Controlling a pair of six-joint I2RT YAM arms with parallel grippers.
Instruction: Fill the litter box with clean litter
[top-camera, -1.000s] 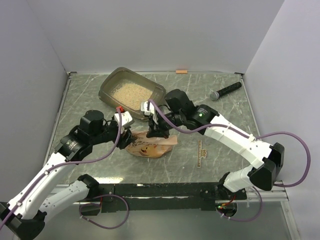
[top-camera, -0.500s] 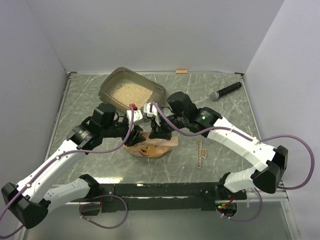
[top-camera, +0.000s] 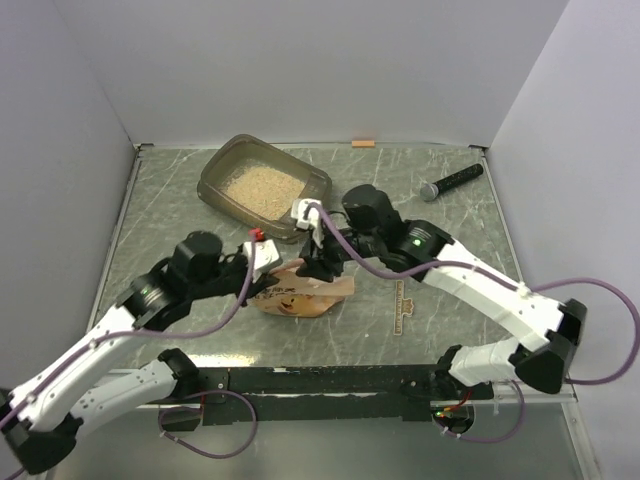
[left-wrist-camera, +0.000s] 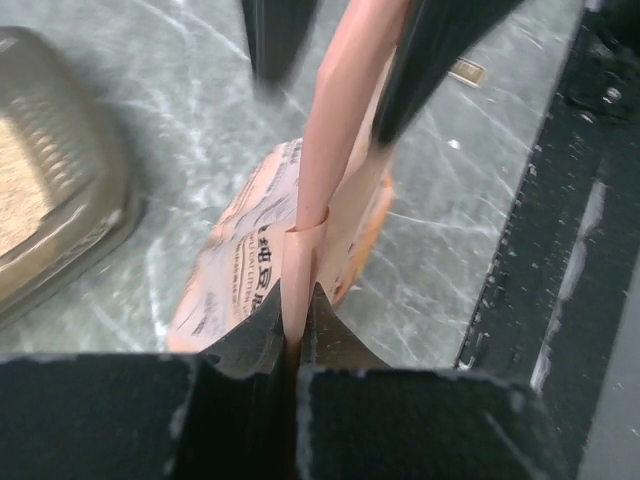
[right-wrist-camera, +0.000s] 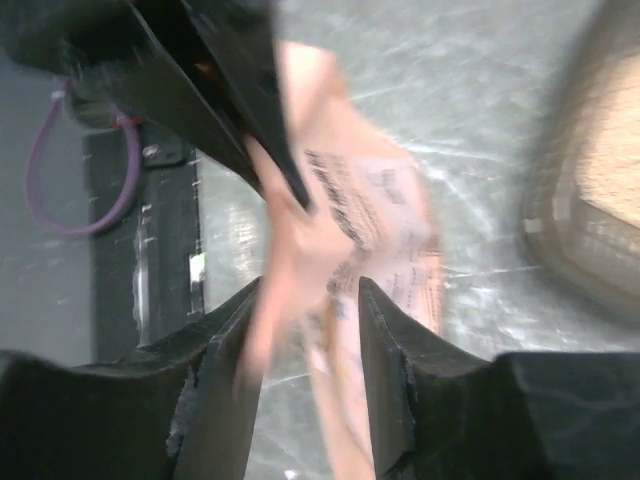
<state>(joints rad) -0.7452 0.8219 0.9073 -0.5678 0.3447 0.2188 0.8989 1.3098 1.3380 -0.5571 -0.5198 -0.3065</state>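
White walls are enclosing a grey-green marbled desk (top-camera: 165, 205) on three sides.

Left arm (top-camera: 110, 340) is reaching in from the near left and right arm (top-camera: 480, 285) from the near right. Both wrists are meeting over the middle of the desk, just near of the litter box.

Litter box (top-camera: 212, 172) is sitting flat at far left-centre, with beige litter (top-camera: 262, 188) covering its floor.

Pouch (top-camera: 295, 298) is sitting at desk centre, just near of the box and apart from it. Its body is resting on the desk while its top edge is being held up as a thin pink strip.

Left jaws are clamping that strip, closed tight on the film with no gap; the left wrist view is showing this plainly.

Right jaws are standing apart. In the left wrist view its fingers (left-wrist-camera: 278, 40) are straddling the same strip further along, one on each side, not pressing on it. The right wrist view is blurred, but it is showing pink film lying loose in the gap.

Black microphone (top-camera: 452, 181) is lying at the far right, well apart from everything else.

Small brown strip (top-camera: 403, 303) is lying right of the pouch.

Tiny orange tag (top-camera: 363, 143) is sitting at the far edge of the desk.
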